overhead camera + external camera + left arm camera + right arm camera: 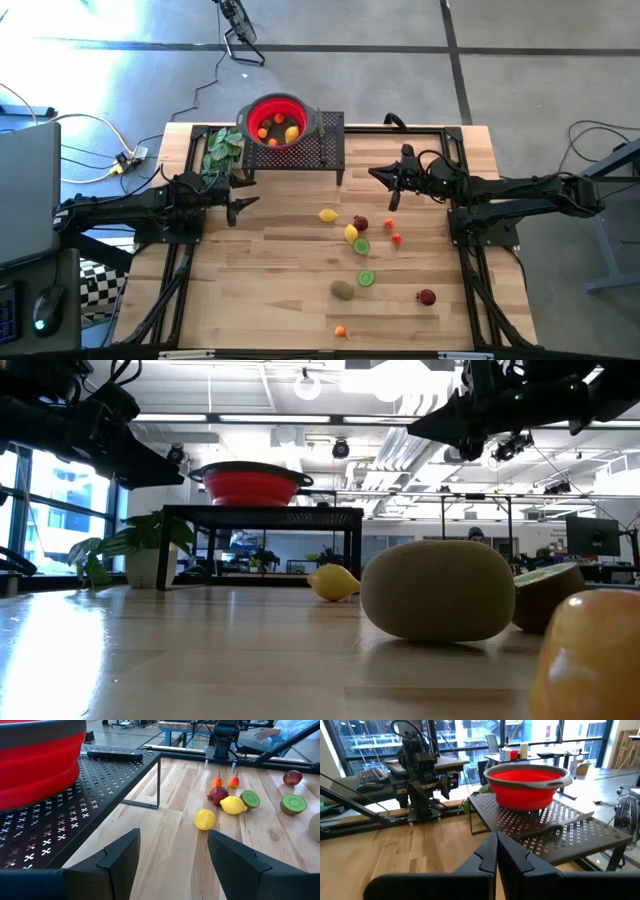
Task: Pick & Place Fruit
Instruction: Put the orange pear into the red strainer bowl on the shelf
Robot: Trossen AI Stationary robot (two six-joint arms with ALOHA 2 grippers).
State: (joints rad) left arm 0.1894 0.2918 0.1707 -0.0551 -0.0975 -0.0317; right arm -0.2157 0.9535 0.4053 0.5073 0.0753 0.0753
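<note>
Toy fruits lie on the wooden table in the high view: a lemon (327,215), a dark red piece (360,223), a second lemon (351,233), kiwi halves (362,245) (366,278), a kiwi (343,290), a red piece (427,297) and small orange ones. A red bowl (275,120) on a black perforated stand (325,145) holds a few fruits. My left gripper (243,207) (172,852) hovers open left of the fruit, by the stand's near-left corner. My right gripper (377,175) (496,852) hangs shut above the table, right of the stand. The kiwi (437,590) looks large in the low view.
A green leafy bunch (222,148) sits left of the stand. A slim dark knife (115,755) lies on the stand beside the bowl (35,765). Bare wood stretches along the table's near left (250,300). Cables run over the floor beyond the far edge.
</note>
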